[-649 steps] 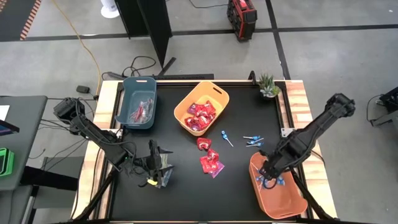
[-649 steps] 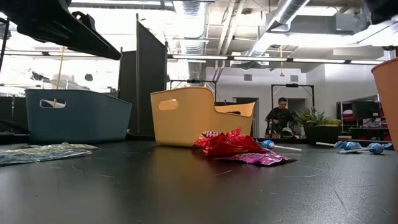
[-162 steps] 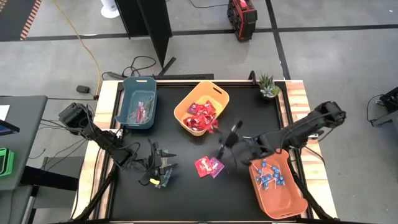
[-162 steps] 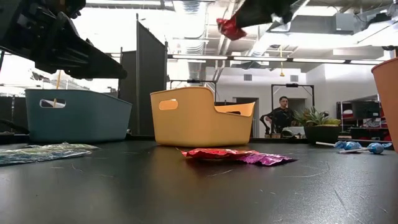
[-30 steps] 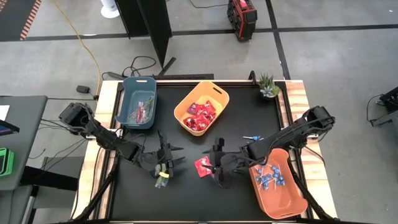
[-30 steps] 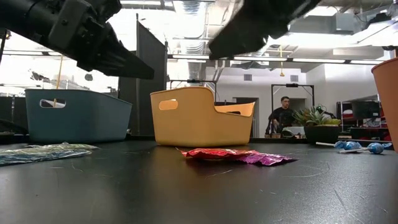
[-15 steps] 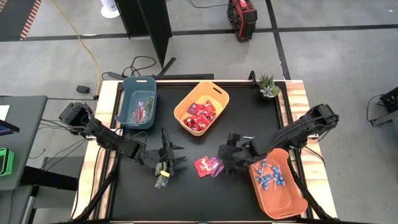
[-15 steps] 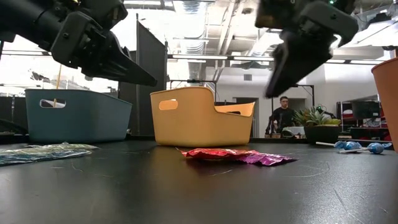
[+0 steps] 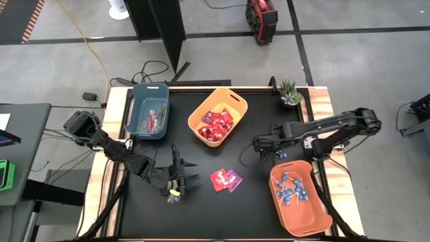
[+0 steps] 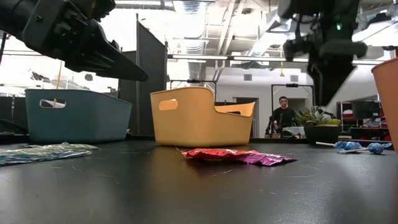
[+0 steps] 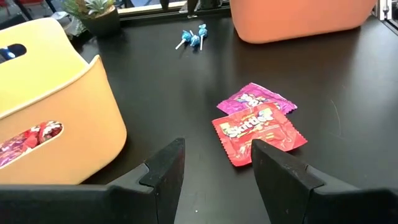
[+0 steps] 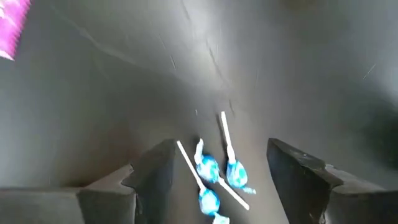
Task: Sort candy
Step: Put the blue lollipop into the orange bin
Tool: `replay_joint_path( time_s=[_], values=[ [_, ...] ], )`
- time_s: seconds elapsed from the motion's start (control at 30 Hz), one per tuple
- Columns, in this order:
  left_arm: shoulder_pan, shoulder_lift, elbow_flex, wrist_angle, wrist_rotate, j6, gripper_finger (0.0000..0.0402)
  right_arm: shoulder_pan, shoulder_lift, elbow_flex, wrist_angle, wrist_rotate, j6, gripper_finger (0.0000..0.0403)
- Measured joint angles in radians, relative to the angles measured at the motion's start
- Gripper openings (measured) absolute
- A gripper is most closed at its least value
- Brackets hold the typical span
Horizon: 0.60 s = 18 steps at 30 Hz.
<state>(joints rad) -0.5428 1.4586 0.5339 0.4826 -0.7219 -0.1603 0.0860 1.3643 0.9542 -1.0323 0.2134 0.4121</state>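
Note:
A red square packet and a magenta one lie flat mid-table, side by side. Three blue lollipops on white sticks lie on the table, seen low at the right. My right gripper hangs open above them, fingers pointing down and standing on either side of them without touching. My left gripper is open and holds nothing; it hovers left of the packets and points toward them. Clear green stick packets lie flat at the near left.
A yellow bin with red packets stands at far centre, a blue bin with stick packets at far left, an orange bin with lollipops at near right. A small potted plant sits in the far right corner.
My right gripper has swung away from the packets toward the table's right and far side, tipping from nearly level to pointing down, and now hangs over the loose lollipops. Its fingers stay open. The packets and lollipops have not moved.

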Motion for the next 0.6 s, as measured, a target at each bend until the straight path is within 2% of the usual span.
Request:
replay_joint_path(
  time_s=[0.4, 0.6],
  values=[
    [-0.002, 0.000, 0.000, -0.008, -0.006, 0.010, 0.0178, -0.081, 0.147, -0.055, 0.061, -0.060, -0.131, 0.0217],
    [-0.002, 0.000, 0.000, -0.008, -0.006, 0.010, 0.0178, -0.144, 0.227, -0.055, 0.086, -0.090, -0.209, 0.0211]
  ],
)
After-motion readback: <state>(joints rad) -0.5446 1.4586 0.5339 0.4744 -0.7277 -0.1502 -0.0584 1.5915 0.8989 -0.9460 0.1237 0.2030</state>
